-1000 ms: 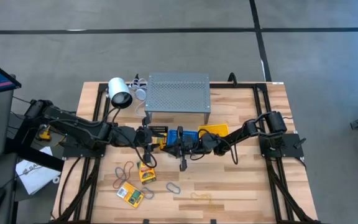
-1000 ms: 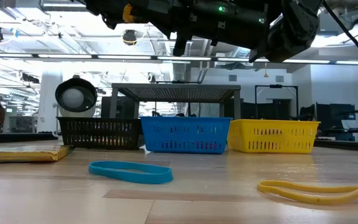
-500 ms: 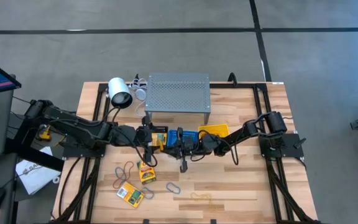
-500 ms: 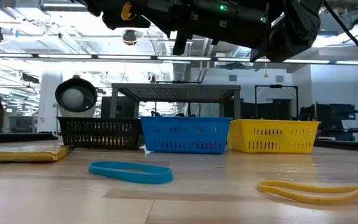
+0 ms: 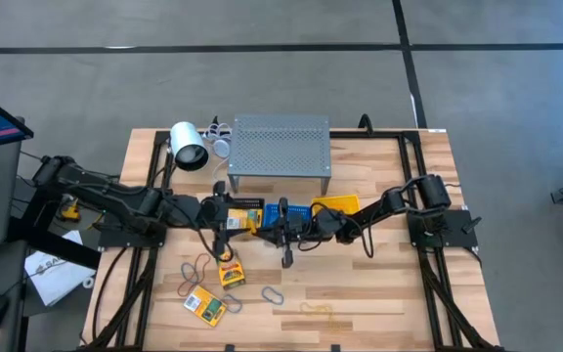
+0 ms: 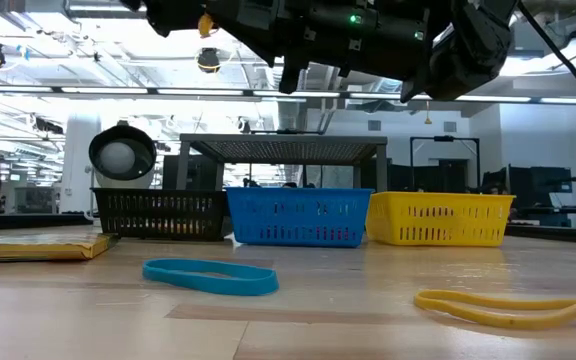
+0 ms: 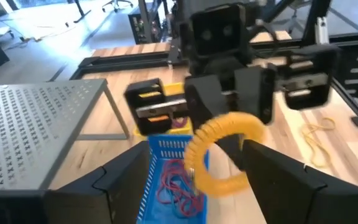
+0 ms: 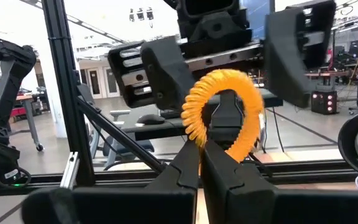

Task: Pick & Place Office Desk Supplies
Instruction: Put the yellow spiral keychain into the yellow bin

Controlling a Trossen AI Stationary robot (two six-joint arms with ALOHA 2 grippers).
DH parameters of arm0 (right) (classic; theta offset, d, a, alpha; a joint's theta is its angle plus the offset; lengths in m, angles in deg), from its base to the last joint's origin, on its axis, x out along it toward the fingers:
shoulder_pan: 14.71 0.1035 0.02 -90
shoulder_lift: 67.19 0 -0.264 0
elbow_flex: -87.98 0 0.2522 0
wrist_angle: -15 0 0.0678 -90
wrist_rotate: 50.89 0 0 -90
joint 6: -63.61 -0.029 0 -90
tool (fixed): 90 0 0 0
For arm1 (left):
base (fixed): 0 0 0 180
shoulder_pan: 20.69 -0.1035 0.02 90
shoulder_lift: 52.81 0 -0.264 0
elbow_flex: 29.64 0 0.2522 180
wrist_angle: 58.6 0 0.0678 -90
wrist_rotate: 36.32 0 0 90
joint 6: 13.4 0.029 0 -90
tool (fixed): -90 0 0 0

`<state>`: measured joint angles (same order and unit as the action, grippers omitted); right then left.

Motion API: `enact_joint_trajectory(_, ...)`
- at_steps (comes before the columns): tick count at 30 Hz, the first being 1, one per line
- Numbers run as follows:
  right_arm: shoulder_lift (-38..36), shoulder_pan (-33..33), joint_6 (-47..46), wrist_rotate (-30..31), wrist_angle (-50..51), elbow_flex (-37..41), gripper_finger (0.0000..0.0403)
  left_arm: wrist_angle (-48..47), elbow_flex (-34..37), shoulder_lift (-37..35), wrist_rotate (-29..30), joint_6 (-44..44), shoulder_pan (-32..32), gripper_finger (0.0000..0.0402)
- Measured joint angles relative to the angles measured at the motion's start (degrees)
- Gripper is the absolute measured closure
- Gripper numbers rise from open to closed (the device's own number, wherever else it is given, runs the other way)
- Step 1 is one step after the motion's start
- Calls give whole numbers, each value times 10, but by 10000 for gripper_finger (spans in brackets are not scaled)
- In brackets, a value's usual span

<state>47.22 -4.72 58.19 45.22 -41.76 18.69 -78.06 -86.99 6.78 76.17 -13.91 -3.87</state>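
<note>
My right gripper [image 8: 201,163] is shut on an orange coiled loop [image 8: 229,78], held in the air over the blue basket [image 7: 166,149], which holds red bands [image 7: 176,186]. My left gripper [image 7: 194,158] faces it from the table's left and stands open, one finger on each side of the loop [image 7: 211,134] and apart from it. In the high view the two grippers meet in front of the baskets, left [image 5: 225,210] and right [image 5: 286,233]. Two yellow-and-green packs [image 5: 230,271] [image 5: 205,305] and band loops [image 5: 198,269] lie flat on the table. My right gripper pinches the orange loop's coil [image 8: 193,132] between its two shut fingers, at their free ends. The fingers come level from the table's right side. The loop stands out beyond the fingertips as an open ring, lifted clear of the basket and the table.
A black basket [image 6: 158,212], the blue one [image 6: 298,215] and a yellow one [image 6: 438,218] stand in a row before the grey perforated shelf [image 5: 280,147]. A white lamp-like cylinder [image 5: 189,147] lies at the far left. A blue band [image 6: 210,275] and a yellow band [image 6: 513,305] lie near the front edge.
My left gripper has drawn back a little toward the table's left edge, away from my right gripper. The right gripper has kept still.
</note>
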Motion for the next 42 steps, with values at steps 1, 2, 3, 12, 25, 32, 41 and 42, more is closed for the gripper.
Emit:
enact_joint_trajectory(1,0,0,0,0,0,0,403,-6,0,-2,0,-2,3,152)
enact_joint_trajectory(2,-3,-1,0,0,4,0,403,-16,0,-4,0,-4,6,153)
enact_joint_trajectory(3,-4,-1,1,0,3,0,403,-25,0,-5,0,-8,8,154)
enact_joint_trajectory(12,-65,-3,23,2,131,1,403,-75,0,-28,1,-17,12,156)
enact_joint_trajectory(25,-277,1,49,79,363,100,403,-156,0,-69,1,-33,13,156)
enact_joint_trajectory(32,-418,7,2,125,430,211,403,-166,0,-90,1,-32,14,156)
enact_joint_trajectory(41,-547,23,-78,163,639,250,403,-145,65,-170,1,-58,14,156)
enact_joint_trajectory(42,-553,24,-90,164,663,250,403,-136,76,-178,2,-62,14,156)
